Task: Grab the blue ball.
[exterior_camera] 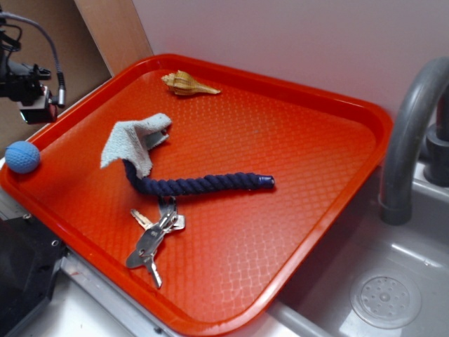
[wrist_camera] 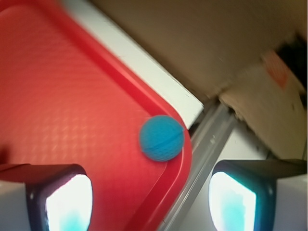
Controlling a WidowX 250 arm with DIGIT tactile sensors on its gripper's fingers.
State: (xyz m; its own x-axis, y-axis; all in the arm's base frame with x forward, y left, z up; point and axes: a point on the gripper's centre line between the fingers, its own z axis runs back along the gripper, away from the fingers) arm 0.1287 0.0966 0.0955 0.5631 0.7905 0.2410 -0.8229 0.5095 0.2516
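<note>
The blue ball is small, light blue and dimpled. It rests in the far left corner of the red tray, against the rim. In the wrist view the ball lies ahead of my gripper, roughly centred between the two fingers and apart from both. The gripper is open wide and holds nothing. One finger hangs over the tray floor and the other finger hangs outside the tray rim. In the exterior view only a dark part of my arm shows, above the ball at the left edge.
On the tray lie a seashell, a grey cloth, a dark navy rope and a bunch of keys. A grey faucet and a sink drain are to the right. A brown board stands behind the tray corner.
</note>
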